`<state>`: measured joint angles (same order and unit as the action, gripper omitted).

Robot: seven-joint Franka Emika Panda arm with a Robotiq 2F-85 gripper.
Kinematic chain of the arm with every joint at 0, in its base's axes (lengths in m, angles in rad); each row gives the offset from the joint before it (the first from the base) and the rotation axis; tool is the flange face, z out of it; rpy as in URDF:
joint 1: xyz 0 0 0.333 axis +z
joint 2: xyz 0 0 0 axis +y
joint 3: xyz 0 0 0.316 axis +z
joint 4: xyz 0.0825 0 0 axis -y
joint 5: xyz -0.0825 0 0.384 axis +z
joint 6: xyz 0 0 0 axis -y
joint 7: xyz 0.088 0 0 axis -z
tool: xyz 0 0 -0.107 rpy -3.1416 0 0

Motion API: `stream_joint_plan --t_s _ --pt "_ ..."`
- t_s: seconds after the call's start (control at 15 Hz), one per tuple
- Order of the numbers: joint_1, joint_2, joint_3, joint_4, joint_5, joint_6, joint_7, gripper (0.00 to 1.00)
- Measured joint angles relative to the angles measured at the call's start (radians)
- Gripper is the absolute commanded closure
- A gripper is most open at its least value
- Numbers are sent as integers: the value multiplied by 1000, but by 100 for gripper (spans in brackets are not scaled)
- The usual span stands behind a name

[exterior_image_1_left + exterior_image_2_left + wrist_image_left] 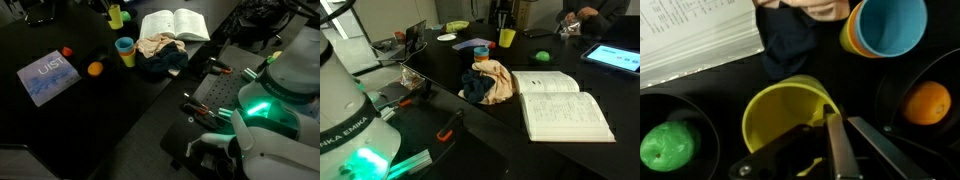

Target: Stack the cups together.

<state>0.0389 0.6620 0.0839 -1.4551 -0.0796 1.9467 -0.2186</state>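
Observation:
A yellow cup fills the middle of the wrist view. My gripper is shut on its rim, one finger inside the wall and one outside. The cup also shows in both exterior views, with the gripper just above it. A blue cup sits nested in an orange and a yellow cup at the upper right of the wrist view, apart from the held cup. This stack stands upright on the black table in both exterior views.
An orange lies right of the held cup and a green fruit left of it. A crumpled cloth and an open book lie near the cups. A blue book is farther off.

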Motion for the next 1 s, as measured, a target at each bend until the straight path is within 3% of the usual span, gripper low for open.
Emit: stream_joint_plan --t_s 0.53,1.0 --pt "-18 -243 13 -320 158 -27 -1 96" --pt "11 -303 40 -492 173 133 0 96"
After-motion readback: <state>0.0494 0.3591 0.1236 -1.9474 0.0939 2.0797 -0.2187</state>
